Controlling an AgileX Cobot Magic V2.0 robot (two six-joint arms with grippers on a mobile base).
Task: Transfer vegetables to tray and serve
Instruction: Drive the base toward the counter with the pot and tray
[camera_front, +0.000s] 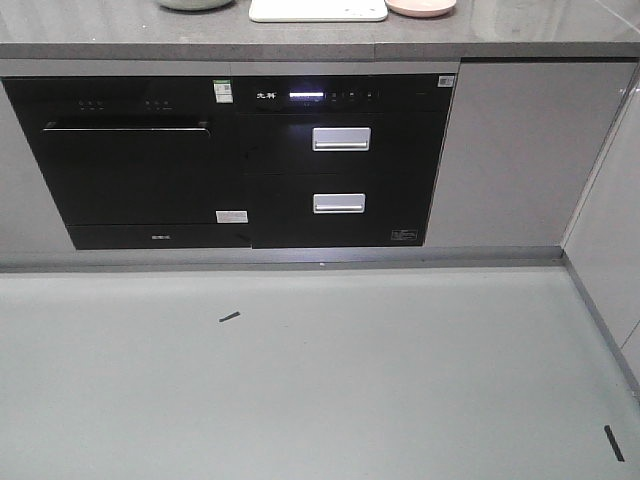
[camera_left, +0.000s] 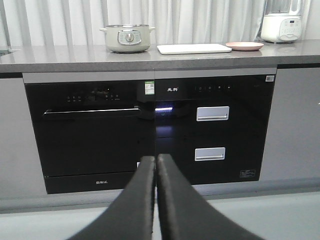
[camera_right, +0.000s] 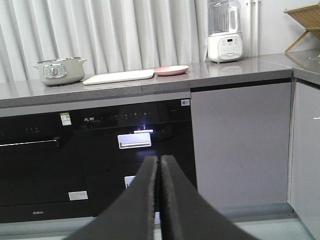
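Found large cream-white rectangular tray (camera_front: 318, 10) w/ rounded corners lying flat on grey stone countertop (camera_front: 100, 35), near front edge, directly above black built-in drawer unit (camera_front: 340, 190). Saw it in all 3 views; any print on it too small to read. Noted small round pink plate (camera_front: 420, 7) just beside tray's right end; touching or only close, couldn't tell. Spotted pale green electric pot (camera_left: 127, 38) w/ round dial to left of tray, apart from it. Spotted white blender (camera_left: 281, 22) w/ clear jug at far right of counter, well apart from plate.

Found L gripper (camera_left: 156, 159) fully closed: two black fingers (camera_left: 140, 200) pressed together along their length, nothing between. Pointed roughly level at appliance fronts, below counter height. Found R gripper (camera_right: 160, 159) same way, tips together, clamped on nothing, lined up under drawer unit's upper silver handle (camera_right: 134, 140). Both well apart from tray.

Below counter: noted black glass-front appliance (camera_front: 125, 170) w/ long horiz. handle bar on left. Saw drawer unit right beside it w/ 2 silver handles stacked, lit white display strip (camera_front: 306, 95) above them. Saw plain grey cabinet door (camera_front: 500, 150) to right. Noted pale grey floor (camera_front: 300, 380) w/ 2 short black tape marks (camera_front: 230, 317), well apart. Saw white pleated curtains (camera_left: 60, 20) behind counter, and wooden slatted rack (camera_right: 305, 17) at top right corner of R wrist view.
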